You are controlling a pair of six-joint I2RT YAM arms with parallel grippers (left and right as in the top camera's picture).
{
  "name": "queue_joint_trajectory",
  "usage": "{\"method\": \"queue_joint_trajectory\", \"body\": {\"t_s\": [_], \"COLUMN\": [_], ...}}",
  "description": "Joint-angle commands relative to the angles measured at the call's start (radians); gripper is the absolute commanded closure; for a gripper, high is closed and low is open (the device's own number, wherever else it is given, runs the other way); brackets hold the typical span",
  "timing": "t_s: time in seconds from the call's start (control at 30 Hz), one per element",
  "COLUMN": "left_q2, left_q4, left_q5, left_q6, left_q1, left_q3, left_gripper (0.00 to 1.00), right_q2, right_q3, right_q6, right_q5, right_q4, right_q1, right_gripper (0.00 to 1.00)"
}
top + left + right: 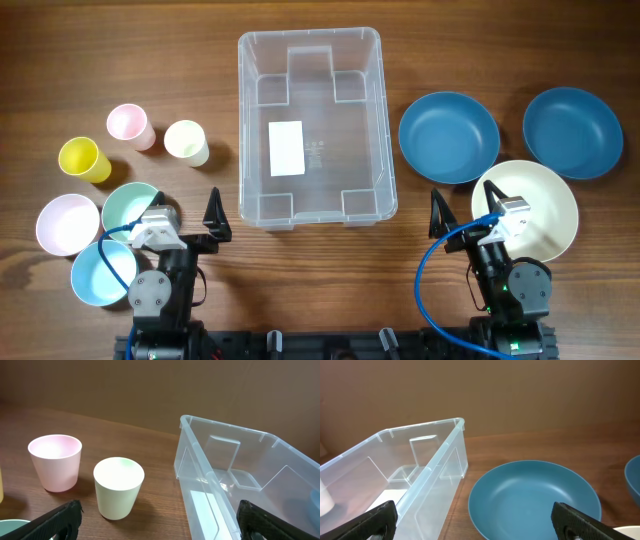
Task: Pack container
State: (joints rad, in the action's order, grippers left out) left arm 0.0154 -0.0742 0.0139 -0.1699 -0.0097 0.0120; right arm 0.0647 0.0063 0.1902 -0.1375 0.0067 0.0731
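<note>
The container (244, 120) is a large clear plastic bin with a white label (286, 148) on its base. It stands empty at the table's centre. My left gripper (188, 222) is open and empty, near the container's front left corner. In the left wrist view, its fingers (157, 520) frame a cream cup (119, 487) and the container's wall (200, 467). My right gripper (466, 215) is open and empty, near the front right corner. In the right wrist view, its fingers (475, 515) frame the container's wall (435, 467) and a dark blue bowl (535, 497).
Left of the container stand a pink cup (129, 125), a cream cup (186, 142) and a yellow cup (83, 159), with pink (68, 224), mint (132, 208) and light blue (102, 272) bowls. To the right lie two dark blue bowls (448, 137) (572, 132) and a cream bowl (545, 210).
</note>
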Motion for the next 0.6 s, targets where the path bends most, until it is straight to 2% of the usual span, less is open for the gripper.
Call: {"method": "queue_joint_trajectory", "body": {"t_s": [0.0,0.3,0.37,0.43,0.57], "left_q2": [-0.008,-0.008,0.012,0.115,0.364], "left_q4": [-0.001,0.012,-0.059,-0.186,-0.262], "left_q5": [0.019,0.019,0.019,0.019,0.02], "left_q6": [-0.006,-0.006,-0.011,-0.022,-0.059], "left_q1": [0.008,0.008,0.008,0.008,0.008], "left_q3": [-0.006,0.013,0.081,0.201,0.415], "left_gripper": [0.0,0.0,0.0,0.0,0.0], "right_q2": [0.006,0.008,0.042,0.148,0.397], "right_q3": [-0.001,0.044,0.107,0.214,0.439], "right_q6": [0.019,-0.034,-0.034,-0.034,-0.033], "right_q5": [0.025,0.03,0.036,0.036,0.034], "right_q4": [0.003,-0.033,-0.078,-0.136,-0.267], "right_q1": [-0.002,-0.002,-0.002,-0.002,-0.002], "right_gripper": [0.0,0.0,0.0,0.0,0.0]}}
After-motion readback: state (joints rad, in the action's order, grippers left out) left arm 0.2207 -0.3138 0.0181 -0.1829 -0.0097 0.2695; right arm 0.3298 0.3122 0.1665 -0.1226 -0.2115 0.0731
